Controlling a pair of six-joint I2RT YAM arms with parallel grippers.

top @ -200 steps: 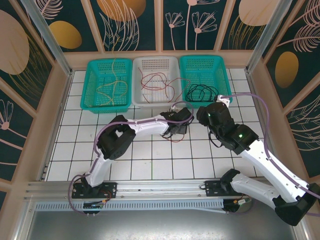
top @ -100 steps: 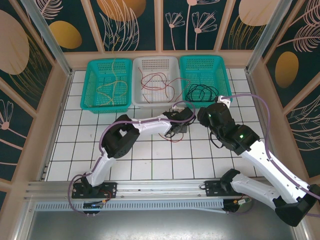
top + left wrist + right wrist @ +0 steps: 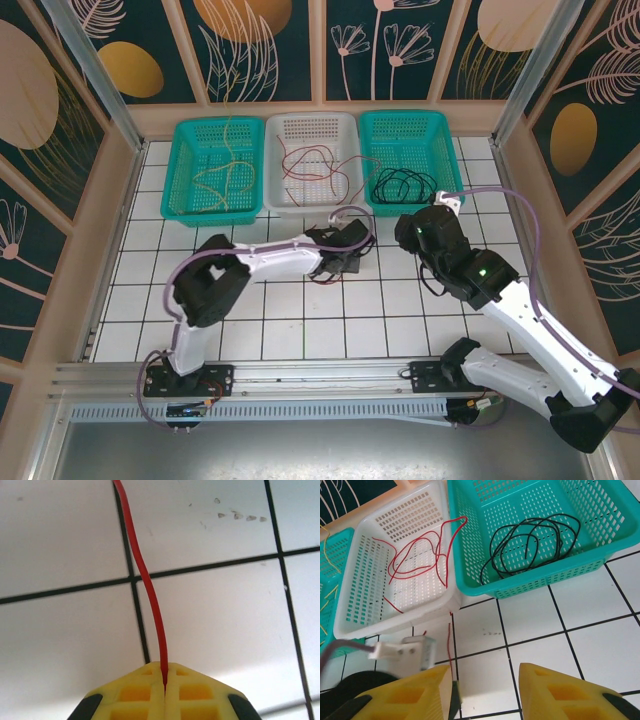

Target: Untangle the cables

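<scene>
Red cable (image 3: 150, 595) pinched in left gripper (image 3: 165, 674), white tiled table (image 3: 225, 620)

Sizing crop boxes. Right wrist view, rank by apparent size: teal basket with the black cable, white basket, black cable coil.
1. teal basket, though cropped by the frame
2. white basket, a close second
3. black cable coil

Top external: I look down from high behind the arms.
Left wrist: I'm close above the tiles (image 3: 225, 620).
Right wrist: I face the white basket (image 3: 350, 595), which the top view shares.
</scene>
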